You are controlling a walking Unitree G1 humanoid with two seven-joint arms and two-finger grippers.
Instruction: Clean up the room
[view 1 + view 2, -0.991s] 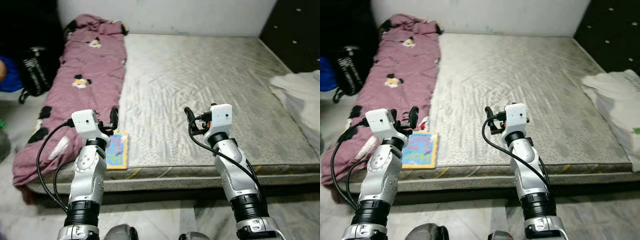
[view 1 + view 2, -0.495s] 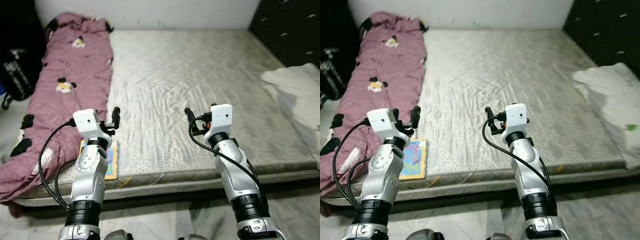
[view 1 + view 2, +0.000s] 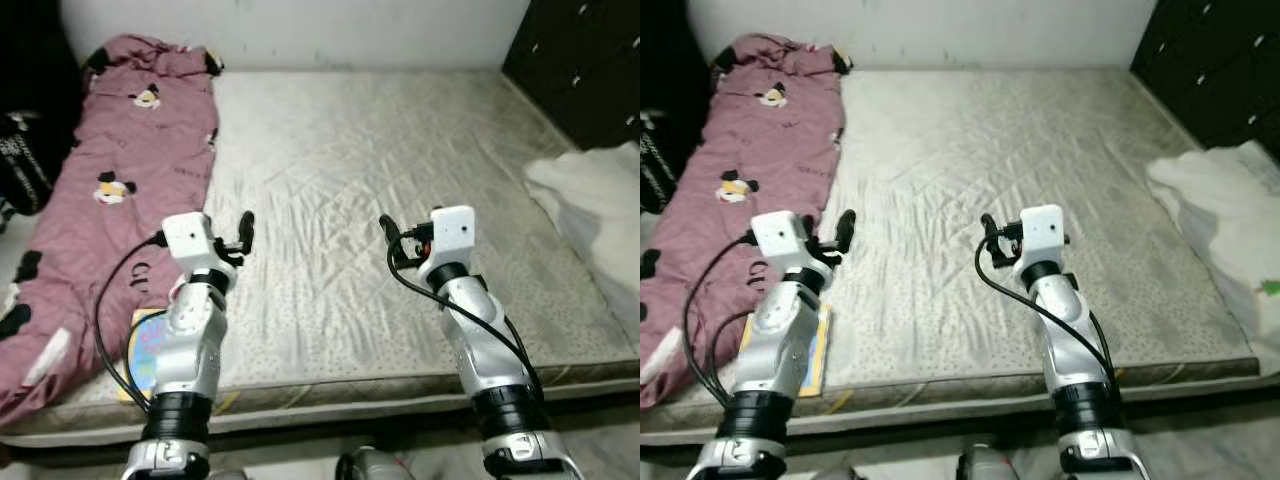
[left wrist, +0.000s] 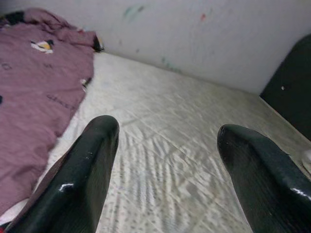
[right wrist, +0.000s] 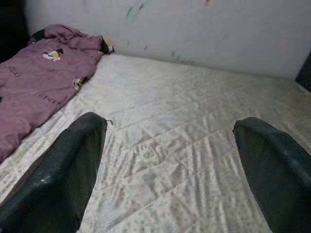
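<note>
A mauve blanket (image 3: 110,190) printed with cartoon mice lies rumpled along the left side of a bare grey mattress (image 3: 340,160). A colourful picture book (image 3: 140,345) rests at the mattress's front left corner, partly hidden behind my left arm. My left gripper (image 3: 245,228) hovers over the mattress just right of the blanket. It is open, with nothing between its fingers (image 4: 92,160). My right gripper (image 3: 388,232) hangs over the middle of the mattress, also open and holding nothing.
A heap of white bedding (image 3: 600,200) lies at the mattress's right edge. A dark cabinet (image 3: 590,60) stands at the back right and a black bag (image 3: 20,160) at the far left. A pale wall (image 4: 194,34) runs behind the bed.
The whole view has shifted, so the camera has moved nearer the bed. The book now shows lower and behind my left arm. Both arms keep their pose, grippers open.
</note>
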